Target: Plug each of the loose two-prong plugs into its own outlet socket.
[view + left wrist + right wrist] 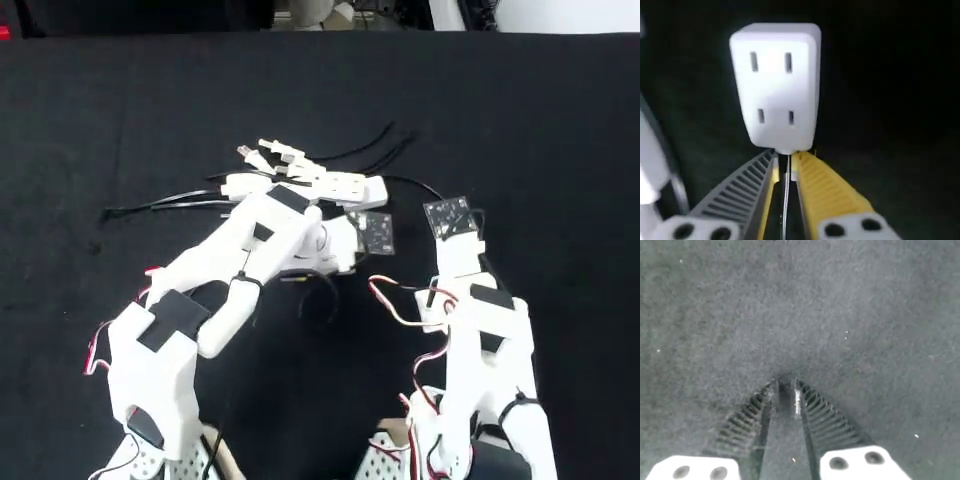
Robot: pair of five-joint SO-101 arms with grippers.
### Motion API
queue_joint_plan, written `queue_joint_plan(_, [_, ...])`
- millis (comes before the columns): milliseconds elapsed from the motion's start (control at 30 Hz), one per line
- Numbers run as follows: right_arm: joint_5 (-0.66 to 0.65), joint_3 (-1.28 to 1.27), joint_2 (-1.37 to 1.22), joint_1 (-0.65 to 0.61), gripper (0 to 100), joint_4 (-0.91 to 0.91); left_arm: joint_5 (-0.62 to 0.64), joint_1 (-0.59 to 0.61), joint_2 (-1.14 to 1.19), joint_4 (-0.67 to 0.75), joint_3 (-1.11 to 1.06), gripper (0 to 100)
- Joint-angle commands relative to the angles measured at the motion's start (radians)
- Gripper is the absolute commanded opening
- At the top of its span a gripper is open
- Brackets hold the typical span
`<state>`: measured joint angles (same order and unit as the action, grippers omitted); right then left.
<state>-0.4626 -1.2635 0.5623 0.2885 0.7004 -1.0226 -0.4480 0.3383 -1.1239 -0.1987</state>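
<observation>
Two sockets are showing on the white outlet block [775,85], both empty, so plugging is not yet beginning. The left gripper [787,159] is resting at the block's near end, fingers together, gripping the block's cord. The right gripper [785,386], also closed but empty, is hovering over bare cloth well to the right of the block. At least two loose plugs [272,152] are lying just beyond the block, so the next move is likely calling for one gripper opening onto a plug.

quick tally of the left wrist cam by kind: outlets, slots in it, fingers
outlet: 1
slots: 4
fingers: 2
total: 7
</observation>
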Motion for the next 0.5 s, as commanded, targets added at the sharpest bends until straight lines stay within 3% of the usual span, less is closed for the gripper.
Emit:
queue_joint_plan(0, [-0.005,0.038,0.004,0.008,6.0,-0.014,-0.008,0.008,-0.023,-0.101,-0.025,3])
queue_joint_plan(233, [0.0,0.039,0.004,0.012,6.0,-0.014,0.043,0.056,-0.114,-0.18,-0.165,3])
queue_joint_plan(467, [0.0,0.039,0.004,0.009,6.0,-0.014,0.21,0.071,-0.606,0.005,-0.619,3])
